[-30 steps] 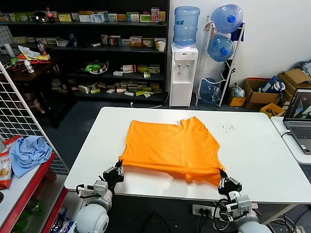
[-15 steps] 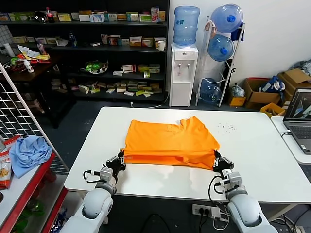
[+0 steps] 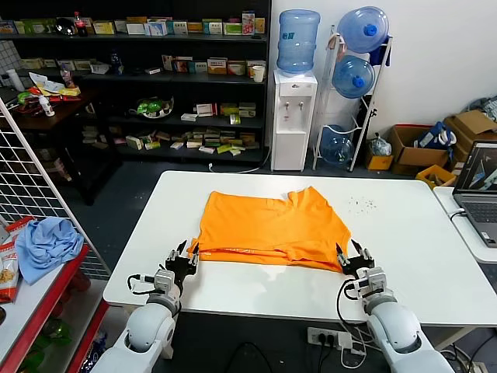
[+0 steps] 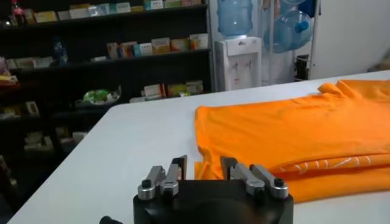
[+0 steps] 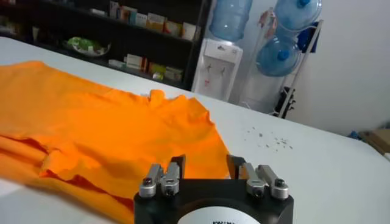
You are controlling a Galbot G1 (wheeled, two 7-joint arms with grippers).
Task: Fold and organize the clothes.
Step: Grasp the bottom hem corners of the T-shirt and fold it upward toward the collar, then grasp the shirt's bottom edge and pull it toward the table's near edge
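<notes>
We see the bright orange cotton T-shirt (image 3: pixel 272 228) lying folded mid white tabletop (image 3: pixel 404 256). Our left tool (image 3: pixel 183 257) and right tool (image 3: pixel 351 256) sit low at its near corners, fingers spread, gripping nothing.

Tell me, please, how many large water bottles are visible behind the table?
4: one on the dispenser, two in the upper rack, one at the rack's bottom. Others may be hidden.

Left gripper (image 3: pixel 183 253): low at near left, fingers (image 4: pixel 178 168) parted, nothing between, arm reaching forward. Right gripper (image 3: pixel 352 254): low at near right, fingers (image 5: pixel 176 167) parted, nothing between, arm reaching forward. Both level, well apart.
</notes>
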